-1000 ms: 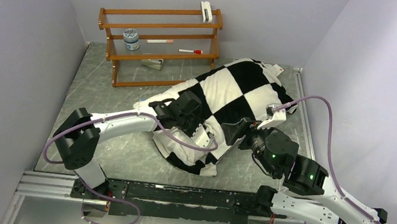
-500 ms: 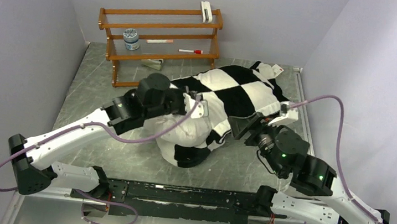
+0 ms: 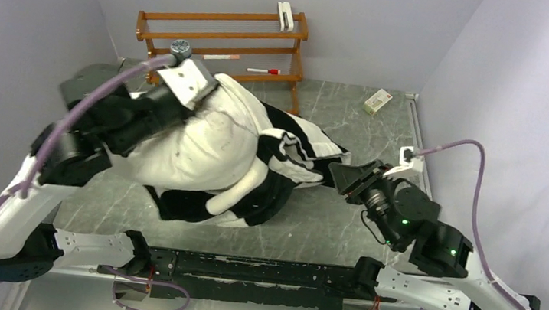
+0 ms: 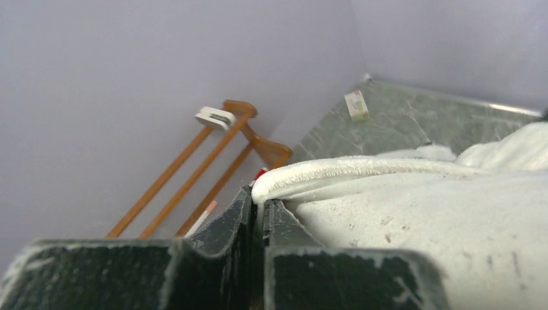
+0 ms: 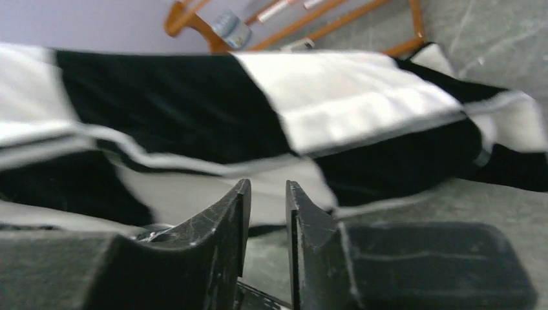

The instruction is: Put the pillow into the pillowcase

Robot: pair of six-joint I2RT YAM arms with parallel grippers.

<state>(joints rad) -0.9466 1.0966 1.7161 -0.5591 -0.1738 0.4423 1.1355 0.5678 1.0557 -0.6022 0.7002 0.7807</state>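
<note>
Your left claw [image 4: 258,208] is pinching the pillow's [image 3: 199,143] seamed edge, holding it up near the far-left corner of the worktop [image 3: 366,134]. The pillowcase [image 3: 299,148] is trailing rightward, ending just beyond your right claw [image 5: 266,194], whose jaws are standing narrowly apart, empty

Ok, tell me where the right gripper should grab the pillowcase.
I'd pinch the pillowcase at its loose checkered end lying on the table, coming from the right; it sits just ahead of the right gripper, and the rest is bunched around the lifted pillow.
</note>
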